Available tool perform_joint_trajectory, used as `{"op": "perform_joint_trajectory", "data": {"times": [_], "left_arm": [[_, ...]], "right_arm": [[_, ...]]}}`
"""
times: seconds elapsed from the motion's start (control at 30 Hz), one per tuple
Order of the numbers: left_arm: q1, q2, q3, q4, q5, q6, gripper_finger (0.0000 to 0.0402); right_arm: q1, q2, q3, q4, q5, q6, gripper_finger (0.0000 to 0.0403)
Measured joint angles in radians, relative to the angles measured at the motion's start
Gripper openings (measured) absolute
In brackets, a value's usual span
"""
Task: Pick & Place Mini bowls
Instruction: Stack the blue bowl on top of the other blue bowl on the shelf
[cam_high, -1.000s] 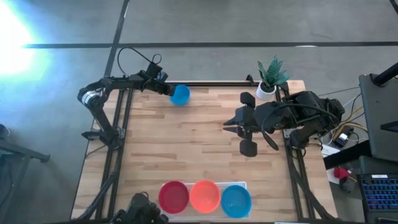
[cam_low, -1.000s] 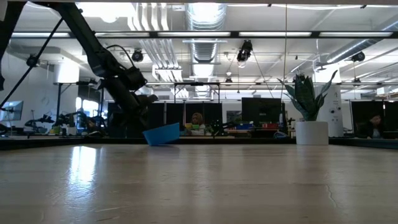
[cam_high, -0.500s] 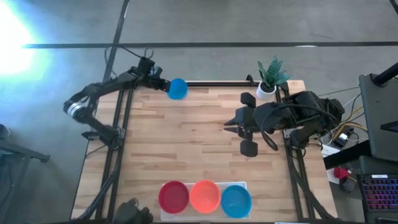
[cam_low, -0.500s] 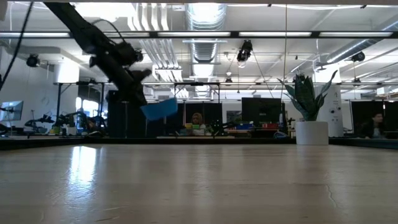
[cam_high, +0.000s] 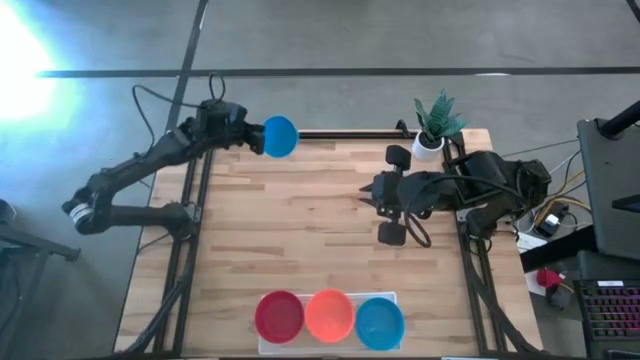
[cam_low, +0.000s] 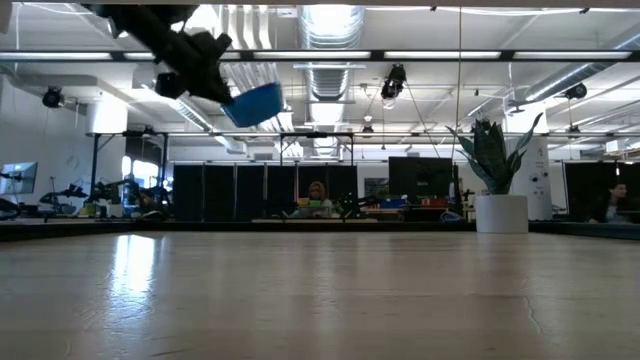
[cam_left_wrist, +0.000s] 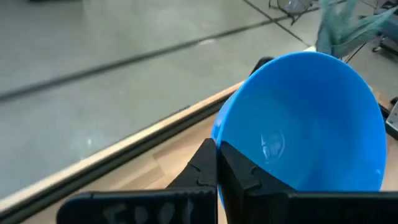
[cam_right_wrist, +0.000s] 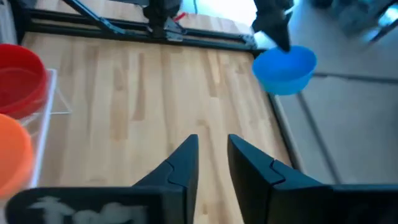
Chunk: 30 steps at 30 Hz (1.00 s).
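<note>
mini bowls first: from the high view, a blue bowl (cam_high: 279, 137) is up off the wooden table (cam_high: 300, 230), pinched by its rim in the left gripper (cam_high: 256, 139) just over the table's far edge, well to the left of the potted plant (cam_high: 434, 124). three more bowls sit in a row in the white tray (cam_high: 392, 299) at the near edge, red bowl (cam_high: 279, 316), orange bowl (cam_high: 329, 314) and second blue bowl (cam_high: 379, 323), each touching its neighbour. the right gripper (cam_high: 368, 194) hovers over the table just in front of the plant, holding nothing.

low view now: the blue bowl (cam_low: 252, 104) hangs high above the table (cam_low: 320, 300), tilted, with the left gripper (cam_low: 222, 84) clamped on its rim, far left of the plant (cam_low: 497, 170).

left wrist view: fingers (cam_left_wrist: 239, 174) narrow, squeezed on the rim of the blue bowl (cam_left_wrist: 311, 118), its hollow facing the camera.

right wrist view: the right arm's fingers (cam_right_wrist: 183, 163) stand a little apart, bare wood between them; the lifted blue bowl (cam_right_wrist: 285, 68) shows beyond the table edge, the red bowl (cam_right_wrist: 18, 67) and orange bowl (cam_right_wrist: 12, 158) at one side.
</note>
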Motion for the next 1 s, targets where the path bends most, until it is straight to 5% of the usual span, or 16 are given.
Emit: {"op": "perform_joint_trajectory", "data": {"times": [0.5,0.83,1.0], "left_arm": [[-0.487,0.002,0.000,0.275,-0.619,0.263,0.0000],[-0.615,0.100,0.000,0.528,-0.654,0.481,0.0000],[-0.642,0.136,0.000,0.604,-0.654,0.521,0.0000]], "right_arm": [[-0.001,0.000,-0.224,0.297,0.386,-0.243,0.0154],[-0.020,0.000,-0.411,0.605,0.500,-0.507,0.0168],[-0.045,0.000,-0.445,0.672,0.522,-0.510,0.0173]]}}
